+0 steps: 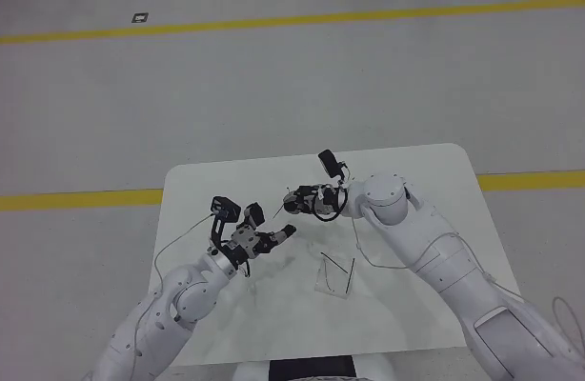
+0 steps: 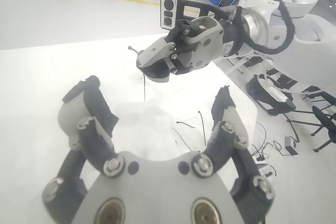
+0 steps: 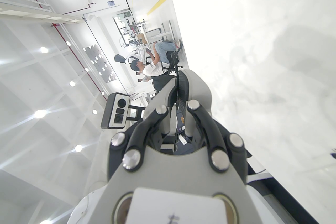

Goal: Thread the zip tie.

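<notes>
A thin black zip tie (image 2: 144,83) is pinched in my right gripper (image 2: 143,64), its head sticking out past the fingertips and its tail hanging toward the white table (image 1: 226,190). In the right wrist view the tie (image 3: 178,83) runs between the closed fingers. In the top view the right gripper (image 1: 291,202) hovers near the table's middle. My left gripper (image 2: 157,93) stands open a little in front of it with nothing between its fingers (image 2: 223,104); from above the left gripper (image 1: 276,235) points toward the right one.
Several loose black zip ties (image 2: 202,125) lie on a clear sheet (image 1: 334,276) toward the table's near side. The table's right edge (image 1: 483,210) and front edge are well away from both grippers. Chairs and cables sit on the floor beyond.
</notes>
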Motion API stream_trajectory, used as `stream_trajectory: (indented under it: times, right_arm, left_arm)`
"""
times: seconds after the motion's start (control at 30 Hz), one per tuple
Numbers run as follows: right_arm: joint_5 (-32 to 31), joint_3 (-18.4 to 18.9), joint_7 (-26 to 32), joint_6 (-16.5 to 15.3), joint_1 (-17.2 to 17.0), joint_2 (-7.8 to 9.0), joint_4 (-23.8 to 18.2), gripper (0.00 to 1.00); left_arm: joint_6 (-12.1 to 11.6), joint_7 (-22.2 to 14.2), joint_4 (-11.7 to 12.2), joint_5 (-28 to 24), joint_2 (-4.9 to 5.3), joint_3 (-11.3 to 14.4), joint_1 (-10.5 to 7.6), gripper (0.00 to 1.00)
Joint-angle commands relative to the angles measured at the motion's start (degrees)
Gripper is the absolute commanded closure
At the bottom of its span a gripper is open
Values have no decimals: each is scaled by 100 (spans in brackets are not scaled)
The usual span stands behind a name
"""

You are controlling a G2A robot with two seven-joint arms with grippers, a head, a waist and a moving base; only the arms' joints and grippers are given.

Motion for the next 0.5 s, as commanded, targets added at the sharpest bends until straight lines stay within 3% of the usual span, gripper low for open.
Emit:
stream_trajectory:
  times: [0.0,0.2,0.27,0.3,0.47]
  right_arm:
    - [0,0,0,0,0,0,0,100]
    - [0,0,0,0,0,0,0,100]
    - [0,0,0,0,0,0,0,100]
    - [0,0,0,0,0,0,0,100]
    - [0,0,0,0,0,0,0,100]
  left_arm:
    - [11,-2,-2,-9,-3,4,-2,0]
    - [36,-11,-9,63,-12,-36,-15,0]
    - [30,25,-11,94,-13,-59,-13,5]
    - [15,35,-14,111,-13,-65,-5,0]
    - [4,17,-6,107,-13,-84,-1,0]
